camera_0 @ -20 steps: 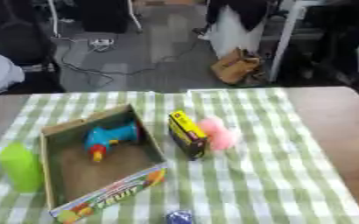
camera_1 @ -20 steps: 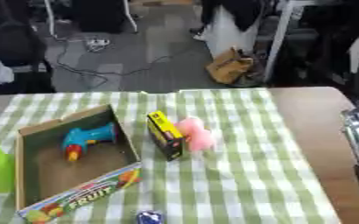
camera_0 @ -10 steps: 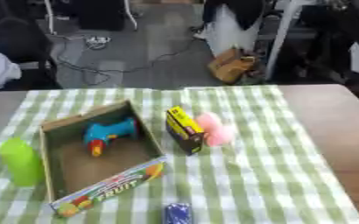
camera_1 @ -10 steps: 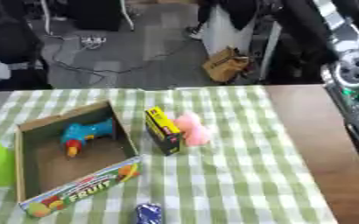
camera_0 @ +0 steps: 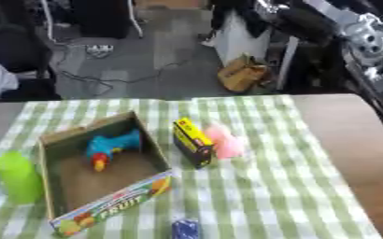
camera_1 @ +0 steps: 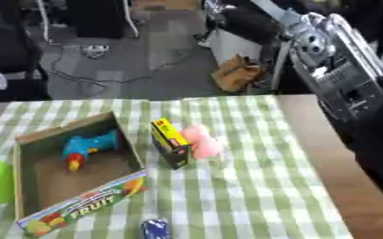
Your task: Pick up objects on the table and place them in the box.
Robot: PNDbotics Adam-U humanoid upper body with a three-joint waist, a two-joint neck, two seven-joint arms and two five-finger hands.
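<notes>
A wooden table (camera_0: 354, 154) is seen from above, most of it covered by a green-and-white checked cloth (camera_0: 268, 186); bare wood is left along the right edge. On the left part of the cloth an open cardboard box (camera_0: 150, 142) is placed, its near flap printed with fruit and the word FRUIT. Inside the box, toward its far side, a blue toy drill (camera_0: 109, 145) with an orange tip is lying on the bottom.

Just beside the right wall of the box, a yellow-and-black carton (camera_0: 191, 141) is standing on its edge. A pink soft object (camera_0: 225, 140) is set against the carton's right side, apparently touching it; what it is cannot be made out. At the left edge of the table, outside the box and just beside its left wall, a light green upright cup (camera_0: 18, 176) is seen. Near the front edge of the table, in front of the box flap, a small dark blue object (camera_1: 155, 229) is lying on the cloth.

The right arm (camera_1: 342, 84), black with silver parts, is entering from the upper right corner and is hanging over the right edge of the table, well apart from all the objects. Its hand cannot be distinguished from the rest of the arm, so whether its fingers are open or curled cannot be told. The left hand is not shown in either view.
</notes>
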